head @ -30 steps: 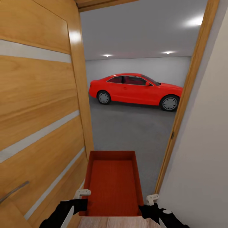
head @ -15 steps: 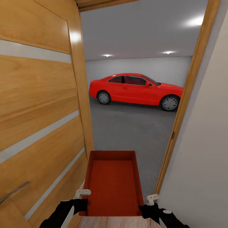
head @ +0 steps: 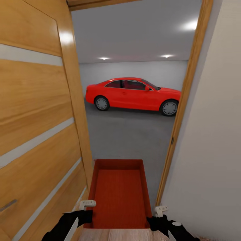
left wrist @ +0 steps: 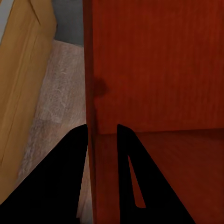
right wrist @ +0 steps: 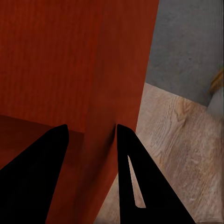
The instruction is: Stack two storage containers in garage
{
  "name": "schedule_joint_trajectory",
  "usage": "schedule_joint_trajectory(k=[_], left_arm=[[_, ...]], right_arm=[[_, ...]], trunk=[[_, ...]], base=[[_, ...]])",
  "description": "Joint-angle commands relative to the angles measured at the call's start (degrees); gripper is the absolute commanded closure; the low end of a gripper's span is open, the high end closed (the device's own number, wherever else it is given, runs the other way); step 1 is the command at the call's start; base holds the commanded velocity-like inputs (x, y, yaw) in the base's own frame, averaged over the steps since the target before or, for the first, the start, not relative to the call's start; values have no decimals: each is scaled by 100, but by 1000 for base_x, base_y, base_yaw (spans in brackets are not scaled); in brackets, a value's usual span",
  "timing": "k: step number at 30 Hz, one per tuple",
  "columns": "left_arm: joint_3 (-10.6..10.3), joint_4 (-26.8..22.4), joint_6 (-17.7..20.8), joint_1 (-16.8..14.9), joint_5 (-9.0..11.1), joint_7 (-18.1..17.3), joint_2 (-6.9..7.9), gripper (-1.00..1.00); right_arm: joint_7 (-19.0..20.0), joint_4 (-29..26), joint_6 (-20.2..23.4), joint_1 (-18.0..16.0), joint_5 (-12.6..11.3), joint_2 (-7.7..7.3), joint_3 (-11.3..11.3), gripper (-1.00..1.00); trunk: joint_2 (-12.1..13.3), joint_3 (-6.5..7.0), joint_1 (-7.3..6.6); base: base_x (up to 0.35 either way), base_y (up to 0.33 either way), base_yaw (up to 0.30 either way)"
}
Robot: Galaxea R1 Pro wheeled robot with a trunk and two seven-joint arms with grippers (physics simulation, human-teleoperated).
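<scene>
I carry one orange-red open-top storage container [head: 118, 194] low in front of me, at the threshold of the garage. My left gripper [head: 86, 216] is shut on its left wall and my right gripper [head: 151, 217] on its right wall. In the left wrist view the black fingers [left wrist: 128, 158] straddle the thin wall of the container [left wrist: 158, 70], and the left gripper [left wrist: 101, 135] pinches it. The right gripper [right wrist: 91, 130] clamps the container [right wrist: 70, 56] the same way. Beyond the doorway lies the garage's dark grey floor [head: 130, 134].
An open wooden door [head: 36, 134] stands close on my left, the wooden door frame [head: 180, 110] and a white wall [head: 211, 150] close on my right. A red car [head: 132, 93] is parked across the far side of the garage. Light wood planks [right wrist: 172, 154] lie under the container.
The whole picture has shifted left by a small amount, so the camera has moved. The container and both grippers keep their place in the view and their hold.
</scene>
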Motion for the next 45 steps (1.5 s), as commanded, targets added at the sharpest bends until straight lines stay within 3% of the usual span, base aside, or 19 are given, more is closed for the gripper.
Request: schedule_joint_trajectory(k=[1, 23, 45], left_arm=[[-2, -17, -186, 0, -5, 31, -216, 100], [-2, -17, -186, 0, -5, 31, -216, 100], [-2, -17, -186, 0, -5, 30, -213, 100]], right_arm=[[19, 12, 34, -2, 66, 122, -53, 100], [22, 12, 34, -2, 66, 122, -53, 100], [23, 12, 26, -2, 75, 122, -53, 100]], trunk=[[-8, -7, 3], [-8, -7, 3], [-8, -7, 3]], base=[[0, 0, -277], [0, 0, -267], [20, 14, -10]])
